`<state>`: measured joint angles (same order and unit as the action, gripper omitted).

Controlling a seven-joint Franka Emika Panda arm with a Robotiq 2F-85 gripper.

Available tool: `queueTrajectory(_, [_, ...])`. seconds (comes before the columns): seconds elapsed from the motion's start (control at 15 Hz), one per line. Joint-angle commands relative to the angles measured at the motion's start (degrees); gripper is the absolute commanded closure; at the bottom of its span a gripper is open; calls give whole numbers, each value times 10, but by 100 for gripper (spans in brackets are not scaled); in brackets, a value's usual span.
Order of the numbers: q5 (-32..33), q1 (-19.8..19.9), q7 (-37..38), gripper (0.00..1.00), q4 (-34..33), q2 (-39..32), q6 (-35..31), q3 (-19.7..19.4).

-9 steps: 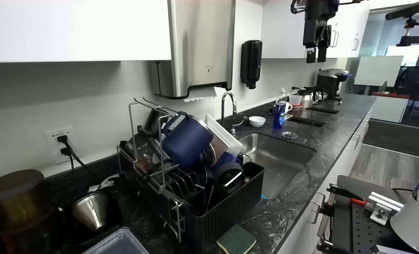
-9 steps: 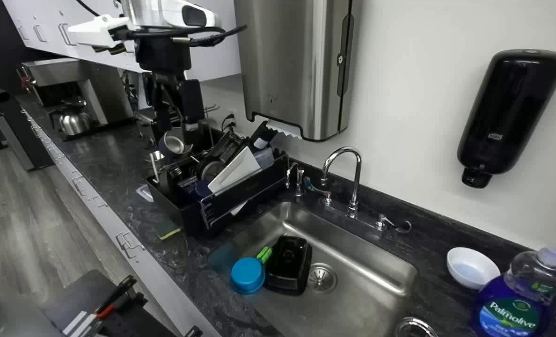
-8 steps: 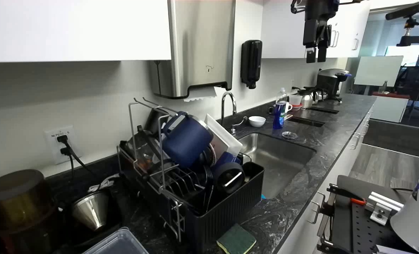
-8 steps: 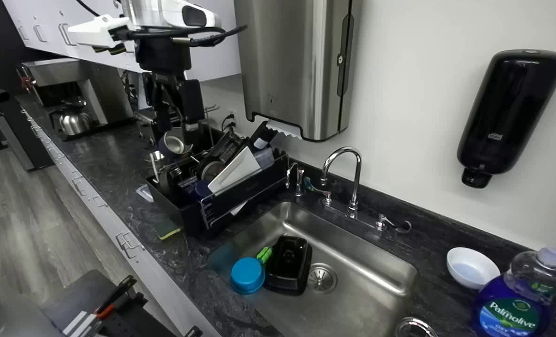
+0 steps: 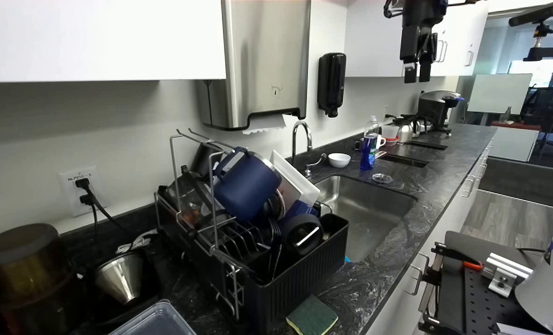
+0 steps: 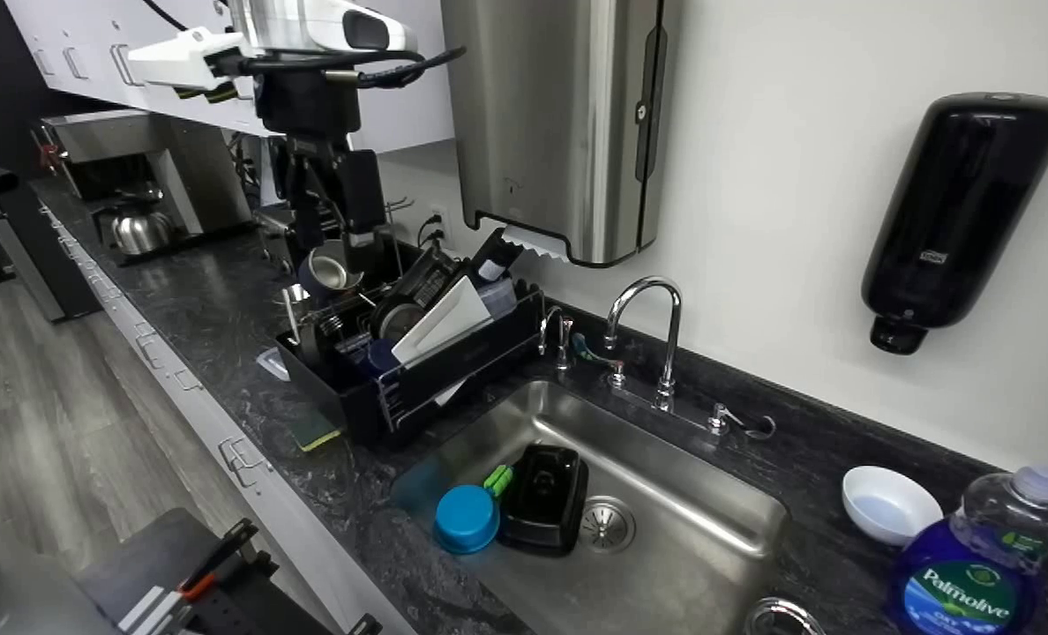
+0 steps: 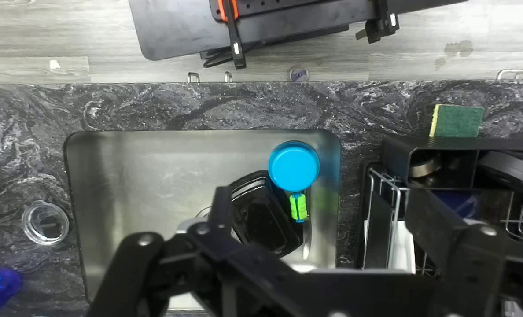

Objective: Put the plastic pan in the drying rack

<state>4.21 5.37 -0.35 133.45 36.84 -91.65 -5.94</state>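
The plastic pan, with a light-blue bowl (image 6: 467,519) and green handle (image 6: 497,480), lies in the sink against a black dish. The pan also shows in the wrist view (image 7: 294,166); in an exterior view only a blue sliver (image 5: 347,259) shows. The drying rack (image 5: 304,260) stands beside the sink, crowded with cookware; it also shows in an exterior view (image 6: 339,401) and at the right of the wrist view (image 7: 459,142). My gripper (image 7: 317,195) is open and empty, pointing down, high above the sink and rack. It shows in both exterior views (image 5: 417,77) (image 6: 336,244).
A black dish (image 7: 261,215) and a knife (image 7: 307,242) lie in the sink (image 6: 647,573). A tall faucet (image 6: 665,335) rises behind it. A navy pot (image 5: 247,186) and a white dish (image 5: 295,179) stick up from the rack. A sponge (image 5: 312,315) lies at its front.
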Motion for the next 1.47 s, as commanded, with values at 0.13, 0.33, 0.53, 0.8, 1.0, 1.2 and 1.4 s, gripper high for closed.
queueTrajectory(0.13, [-1,2,-1,0,-2,-1,1,1])
queueTrajectory(0.33, [-5,-1,-10,0,15,-17,-39,-6])
queueTrajectory(0.53, [-5,0,-15,0,44,-47,-92,-10])
queueTrajectory(0.8, [-11,0,-27,0,78,-90,-158,-16])
queueTrajectory(1.0, [-19,0,-32,0,105,-116,-219,-19])
queueTrajectory(1.2, [-22,0,-37,0,124,-151,-274,-19])
queueTrajectory(1.4, [-21,0,-39,0,132,-197,-315,-17])
